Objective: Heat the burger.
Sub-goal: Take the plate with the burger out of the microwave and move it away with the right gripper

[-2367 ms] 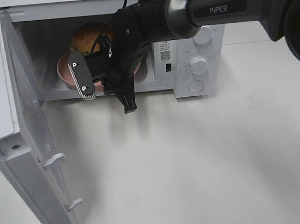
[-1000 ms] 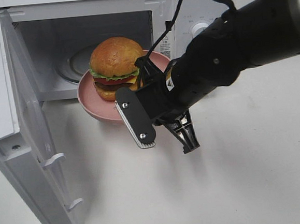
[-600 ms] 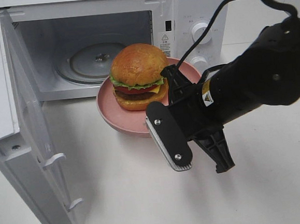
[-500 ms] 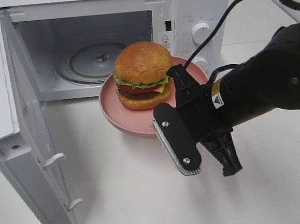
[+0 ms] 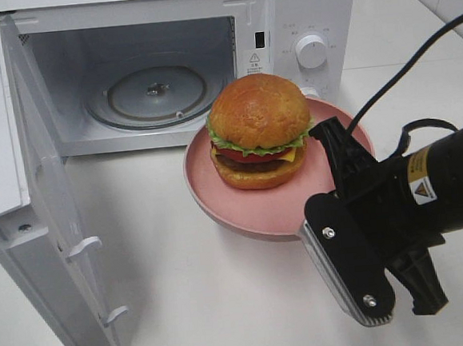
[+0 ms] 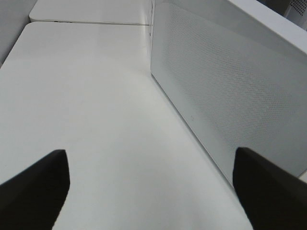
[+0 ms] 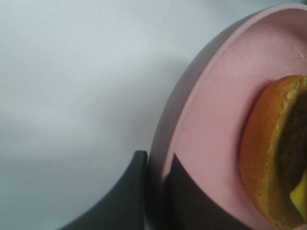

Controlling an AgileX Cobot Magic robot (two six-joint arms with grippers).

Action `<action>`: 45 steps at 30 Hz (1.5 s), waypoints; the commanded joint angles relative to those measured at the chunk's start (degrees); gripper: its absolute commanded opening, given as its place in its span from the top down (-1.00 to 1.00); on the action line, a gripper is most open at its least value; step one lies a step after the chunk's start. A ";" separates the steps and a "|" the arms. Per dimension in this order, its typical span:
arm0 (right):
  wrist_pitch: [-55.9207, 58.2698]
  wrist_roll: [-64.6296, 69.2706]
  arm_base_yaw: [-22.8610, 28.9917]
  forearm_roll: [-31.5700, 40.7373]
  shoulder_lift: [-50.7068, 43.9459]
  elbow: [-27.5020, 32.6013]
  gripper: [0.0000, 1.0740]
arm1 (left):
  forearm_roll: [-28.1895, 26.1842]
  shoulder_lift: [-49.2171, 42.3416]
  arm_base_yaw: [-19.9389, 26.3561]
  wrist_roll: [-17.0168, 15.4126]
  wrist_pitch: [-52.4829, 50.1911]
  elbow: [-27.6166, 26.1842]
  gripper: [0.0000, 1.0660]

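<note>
Nearest, at the right, the right claw (image 7: 156, 191) is clamped on the rim of a pink plate (image 5: 217, 194), one finger under the edge and one on top. The burger (image 5: 259, 131) sits on that plate, out in front of the microwave (image 5: 308, 23), not inside it. Whether the plate touches the white surface (image 5: 226, 302) I cannot tell. Beyond, the microwave door (image 5: 52, 235) hangs wide open at the left, and the glass turntable (image 5: 149, 95) lies bare inside. The left claw (image 6: 153, 184) stands spread open beside the outer face of the microwave's open door, holding nothing.
</note>
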 commanded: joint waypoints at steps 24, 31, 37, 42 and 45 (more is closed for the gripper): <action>8.14 8.88 -0.29 -1.89 -23.26 12.89 0.99 | 0.06 -0.86 0.17 -0.17 0.06 0.11 -0.58; 12.09 17.70 -0.29 -7.33 -25.27 13.58 0.99 | 0.06 -0.86 0.17 -0.17 0.06 0.11 -0.58; 13.58 31.28 -0.29 -14.73 -25.27 13.58 0.99 | 0.06 -0.86 0.17 -0.17 0.06 0.11 -0.58; 14.32 40.39 -0.29 -18.56 -25.27 13.58 0.99 | 0.06 -0.86 0.17 -0.17 0.06 0.11 -0.58; 14.90 42.51 -0.29 -19.77 -25.27 13.58 0.99 | 0.06 -0.86 0.17 -0.17 0.06 0.11 -0.58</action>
